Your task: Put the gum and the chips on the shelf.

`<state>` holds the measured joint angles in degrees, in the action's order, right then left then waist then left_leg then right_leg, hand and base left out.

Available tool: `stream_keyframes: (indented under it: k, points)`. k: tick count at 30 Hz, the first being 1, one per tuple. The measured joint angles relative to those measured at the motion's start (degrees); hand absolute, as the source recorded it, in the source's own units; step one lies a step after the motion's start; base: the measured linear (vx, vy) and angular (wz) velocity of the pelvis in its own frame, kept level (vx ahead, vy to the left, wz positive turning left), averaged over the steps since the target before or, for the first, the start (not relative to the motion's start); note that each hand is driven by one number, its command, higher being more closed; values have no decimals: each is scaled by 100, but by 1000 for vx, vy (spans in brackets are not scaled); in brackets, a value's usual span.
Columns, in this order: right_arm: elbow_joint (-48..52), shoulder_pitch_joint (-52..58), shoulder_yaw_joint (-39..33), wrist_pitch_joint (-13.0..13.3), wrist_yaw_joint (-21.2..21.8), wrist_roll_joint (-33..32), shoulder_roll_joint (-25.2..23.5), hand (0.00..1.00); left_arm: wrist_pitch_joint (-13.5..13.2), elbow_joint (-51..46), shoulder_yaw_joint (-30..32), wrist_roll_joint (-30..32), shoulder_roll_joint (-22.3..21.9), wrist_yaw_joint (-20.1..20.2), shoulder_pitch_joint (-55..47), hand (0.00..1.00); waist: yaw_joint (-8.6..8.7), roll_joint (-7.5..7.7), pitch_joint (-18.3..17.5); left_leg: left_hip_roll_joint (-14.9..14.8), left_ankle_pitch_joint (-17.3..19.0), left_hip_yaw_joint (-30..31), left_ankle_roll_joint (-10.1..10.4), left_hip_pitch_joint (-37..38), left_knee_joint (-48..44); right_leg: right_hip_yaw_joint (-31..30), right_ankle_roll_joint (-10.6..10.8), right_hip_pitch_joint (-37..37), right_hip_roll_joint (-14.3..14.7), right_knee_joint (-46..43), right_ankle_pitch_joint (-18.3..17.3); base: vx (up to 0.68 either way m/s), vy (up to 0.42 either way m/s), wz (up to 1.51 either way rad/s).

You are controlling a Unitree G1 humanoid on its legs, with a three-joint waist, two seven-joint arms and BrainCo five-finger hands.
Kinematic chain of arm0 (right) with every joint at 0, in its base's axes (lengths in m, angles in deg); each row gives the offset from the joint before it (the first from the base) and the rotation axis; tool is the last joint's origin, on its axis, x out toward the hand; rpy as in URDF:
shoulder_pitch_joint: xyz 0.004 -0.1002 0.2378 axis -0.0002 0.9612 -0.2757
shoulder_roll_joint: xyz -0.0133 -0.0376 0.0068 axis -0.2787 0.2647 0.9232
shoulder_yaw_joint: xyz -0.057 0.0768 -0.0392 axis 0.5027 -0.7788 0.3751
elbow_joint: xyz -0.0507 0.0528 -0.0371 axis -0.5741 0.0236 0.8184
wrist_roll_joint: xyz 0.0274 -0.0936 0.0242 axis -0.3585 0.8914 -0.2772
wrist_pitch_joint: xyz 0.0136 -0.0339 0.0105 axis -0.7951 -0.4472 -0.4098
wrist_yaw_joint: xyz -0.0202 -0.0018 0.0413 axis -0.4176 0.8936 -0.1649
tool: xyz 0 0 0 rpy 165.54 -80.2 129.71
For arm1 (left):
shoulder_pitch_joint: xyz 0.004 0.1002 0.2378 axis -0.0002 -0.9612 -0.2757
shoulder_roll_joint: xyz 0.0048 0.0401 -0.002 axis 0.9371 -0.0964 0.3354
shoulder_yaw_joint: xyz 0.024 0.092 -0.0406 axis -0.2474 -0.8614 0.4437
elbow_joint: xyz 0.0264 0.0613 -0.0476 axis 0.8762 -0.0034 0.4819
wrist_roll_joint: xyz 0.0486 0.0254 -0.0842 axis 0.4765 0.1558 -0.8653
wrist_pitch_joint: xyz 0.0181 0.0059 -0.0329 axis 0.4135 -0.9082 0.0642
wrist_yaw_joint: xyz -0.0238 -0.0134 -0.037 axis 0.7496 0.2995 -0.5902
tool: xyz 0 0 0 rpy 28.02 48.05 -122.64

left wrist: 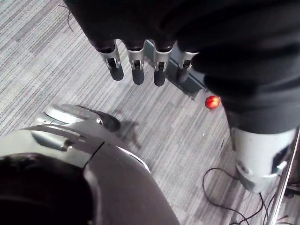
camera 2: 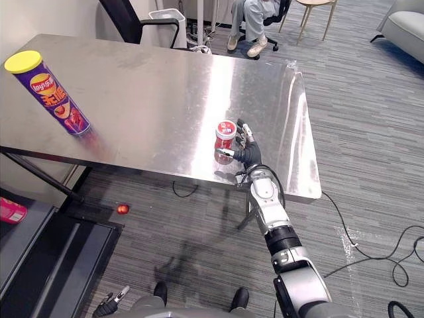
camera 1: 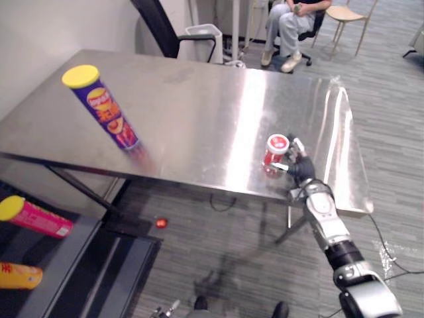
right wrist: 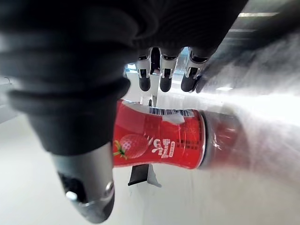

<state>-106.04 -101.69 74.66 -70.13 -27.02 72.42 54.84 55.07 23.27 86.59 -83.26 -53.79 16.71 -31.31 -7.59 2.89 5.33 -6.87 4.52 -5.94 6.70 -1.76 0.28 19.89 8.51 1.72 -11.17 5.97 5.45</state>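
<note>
Bright, even room light falls on the steel table (camera 1: 199,112). A broad white band of glare runs down the middle of its top, and a thinner streak lies near its right edge. The chips can (camera 1: 103,109) leaves a faint reflection on the top. Soft shadows lie on the carpet (camera 1: 218,252) beneath the table.

gum tub (camera 2: 226,134) sits on the table (camera 2: 165,86) just left of the right hand's (camera 2: 248,154) fingers (right wrist: 161,82); chips can (camera 2: 50,93) way further left, same table

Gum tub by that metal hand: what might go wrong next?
1. The red gum tub stands close to the steel table's front edge. A nudge from the right hand might tip it or roll it off.
2. The fingers are straight, not closed round it, so a lift now would likely slip.
3. The tall purple chips can looks easy to topple.
</note>
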Motion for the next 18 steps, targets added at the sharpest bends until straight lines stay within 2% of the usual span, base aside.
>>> stream_keyframes:
  k: [2, 11, 12, 18]
  points:
    - [-15, -117, -40, -18, -73, 0, -4, 0, 0, -8, 0, 0, -7, -23, 26, 0, -49, -5, 54, 5, -1, 0, -2, 1, 11, -1, -1, 1, -3, 2, 1, 0, 0, 0]
    - [-226, -595, -45, -62, -226, -1, -190, 0, 1, -17, 11, -1, -12, -66, 55, 0, -72, 16, 194, 15, -4, 8, -5, 1, 64, 2, -1, 14, -15, 3, 4, 0, 0, 0]
    - [-218, -643, -42, -61, -234, -2, -232, 100, 1, -39, 25, -2, -13, -72, 55, 0, -77, 18, 219, 16, -4, 8, -5, 1, 65, 2, 2, 14, -16, 2, 6, 0, 0, 0]
    - [16, -651, 102, -65, -206, 0, -467, 100, 8, -134, 228, 1, -60, -116, 54, 0, -98, 34, 296, 19, -4, 11, -4, -3, 66, 7, 4, 13, -25, 3, 8, 0, 0, 0]
